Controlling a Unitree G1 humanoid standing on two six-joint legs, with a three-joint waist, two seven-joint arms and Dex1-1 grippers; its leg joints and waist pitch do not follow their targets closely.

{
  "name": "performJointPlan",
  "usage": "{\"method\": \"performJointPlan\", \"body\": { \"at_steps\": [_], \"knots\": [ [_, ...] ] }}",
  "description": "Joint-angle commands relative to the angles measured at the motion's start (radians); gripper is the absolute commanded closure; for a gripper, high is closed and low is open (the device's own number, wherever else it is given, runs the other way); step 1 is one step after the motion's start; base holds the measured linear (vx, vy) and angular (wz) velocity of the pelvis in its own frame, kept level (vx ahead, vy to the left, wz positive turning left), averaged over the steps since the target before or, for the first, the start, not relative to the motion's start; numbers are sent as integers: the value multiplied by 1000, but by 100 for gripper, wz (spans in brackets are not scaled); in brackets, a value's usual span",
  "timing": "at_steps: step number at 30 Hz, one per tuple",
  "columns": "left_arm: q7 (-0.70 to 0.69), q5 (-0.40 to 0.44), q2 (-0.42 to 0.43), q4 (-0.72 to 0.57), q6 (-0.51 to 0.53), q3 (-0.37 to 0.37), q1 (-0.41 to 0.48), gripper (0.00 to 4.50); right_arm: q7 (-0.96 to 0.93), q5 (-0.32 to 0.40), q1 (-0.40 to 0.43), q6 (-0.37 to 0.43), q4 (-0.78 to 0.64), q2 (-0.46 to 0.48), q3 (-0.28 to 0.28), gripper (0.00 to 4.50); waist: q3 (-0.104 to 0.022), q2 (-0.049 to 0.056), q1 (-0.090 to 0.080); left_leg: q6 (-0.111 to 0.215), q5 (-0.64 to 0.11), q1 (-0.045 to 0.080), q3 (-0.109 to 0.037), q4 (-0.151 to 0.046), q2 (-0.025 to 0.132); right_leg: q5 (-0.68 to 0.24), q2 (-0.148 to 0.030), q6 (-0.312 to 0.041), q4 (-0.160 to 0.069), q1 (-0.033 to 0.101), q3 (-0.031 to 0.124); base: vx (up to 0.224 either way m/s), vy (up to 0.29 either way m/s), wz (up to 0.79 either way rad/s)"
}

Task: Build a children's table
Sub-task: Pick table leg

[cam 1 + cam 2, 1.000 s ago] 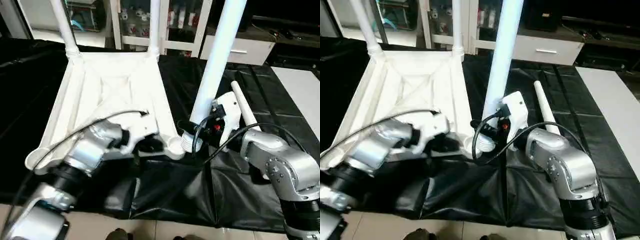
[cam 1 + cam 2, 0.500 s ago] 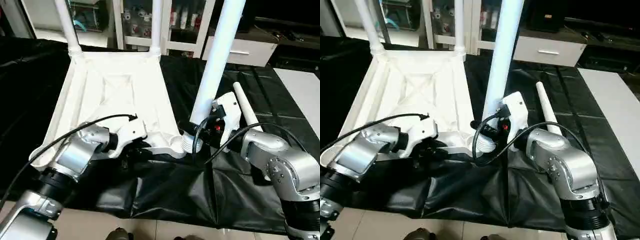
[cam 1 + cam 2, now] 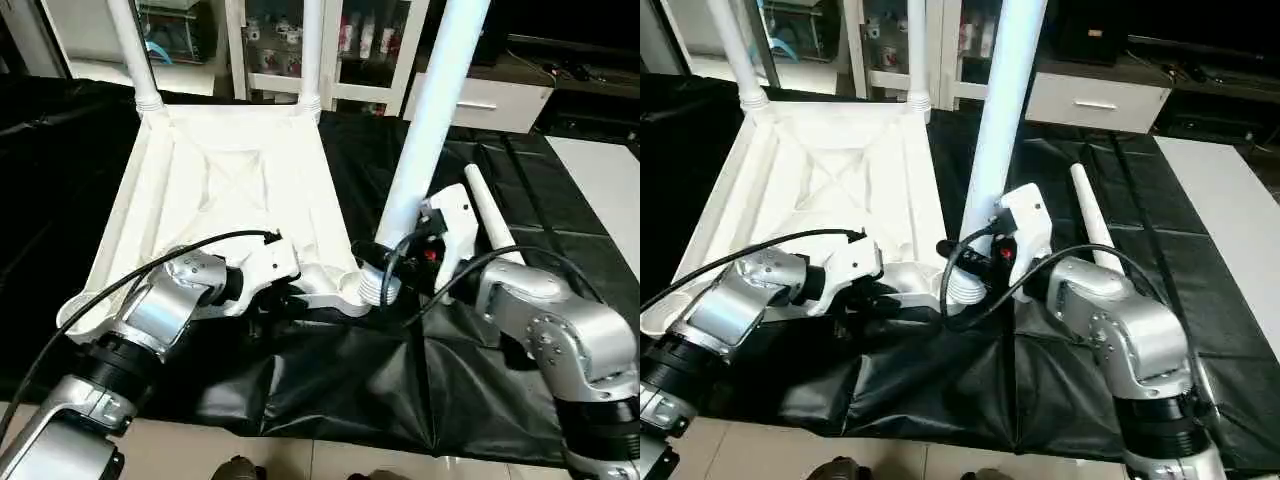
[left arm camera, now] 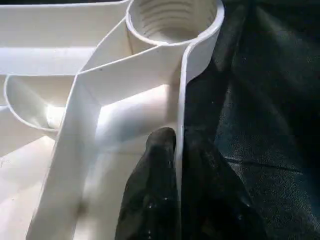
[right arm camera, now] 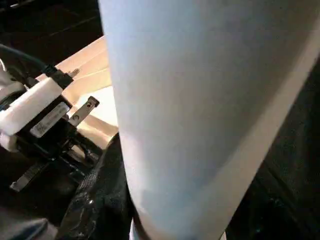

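Black sheeting (image 3: 330,380) covers the floor, with glass-fronted cabinets (image 3: 270,45) across the top of the frame. On the sheeting, in the left half of the frame, lies the table top (image 3: 235,190), underside up, its X-ribs showing and two legs already standing in the far corner sockets at upper left (image 3: 128,50) and upper centre (image 3: 311,50). The left gripper (image 4: 176,150), at lower centre left, has its jaws pinched onto the thin rim wall of the top, just beside the empty near socket (image 4: 172,20) with its threaded bore. The right gripper (image 3: 400,262) is clamped around the third leg (image 3: 430,110), which stands upright, its ribbed foot (image 3: 380,287) right beside that socket at the centre of the frame. A fourth leg (image 3: 487,215) lies on the sheeting at centre right. The likely step is seating this leg in the near corner. The risk, as I judge it: the foot appears to sit a little off the bore, so a push down could catch the socket lip, cross the threads or tip the top. The narrow pinch on the rim could slip.
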Motion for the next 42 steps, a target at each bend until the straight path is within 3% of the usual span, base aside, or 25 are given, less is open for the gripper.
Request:
{"method": "performJointPlan", "body": {
  "at_steps": [1,5,7,12,13,19,31,35,42],
  "knots": [
    [-38,7,7,-2,8,-37,15,435,-4,-15,-16,-25,26,4,9,262,-83,11,2,-34,-231,19,-37,-84,76,-305,-110,-182,-89,43,67,0,0,0],
    [-47,3,7,-13,17,-42,21,448,4,-29,-35,-47,73,18,26,262,-84,11,0,-28,-209,19,-35,-82,76,-271,-110,-194,-84,44,67,0,0,0],
    [-48,-2,2,-18,23,-40,20,450,11,-35,-46,-53,94,22,34,262,-82,3,-1,-22,-199,17,-34,-83,75,-268,-110,-198,-83,44,67,0,0,0],
    [-43,3,-1,-18,23,-38,15,450,20,-53,-69,-80,159,37,48,262,-78,5,-2,-20,-209,19,-35,-85,76,-313,-111,-184,-88,42,67,0,0,0],
    [-44,5,-1,-17,24,-38,14,450,24,-57,-75,-83,172,39,56,262,-76,0,-3,-18,-208,18,-34,-85,76,-314,-110,-182,-89,42,67,0,0,0],
    [-43,12,0,-13,26,-38,9,450,48,-70,-81,-65,181,26,86,262,-76,1,-2,-11,-195,18,-33,-86,76,-312,-111,-176,-89,43,67,0,0,0],
    [-45,13,-4,-10,28,-35,4,450,33,-104,-79,-156,289,58,66,262,-74,6,-3,-16,-219,19,-35,-88,77,-322,-111,-182,-92,41,67,0,0,0],
    [-43,13,-3,-16,31,-33,6,450,24,-102,-50,-181,299,61,49,262,-71,6,-2,-20,-242,21,-37,-90,78,-361,-113,-172,-96,39,68,0,0,0],
    [-37,12,-4,-13,28,-27,5,450,10,-82,47,-232,275,90,10,262,-71,9,-1,-15,-239,19,-37,-93,78,-331,-113,-178,-95,40,68,0,0,0]
  ]
}}
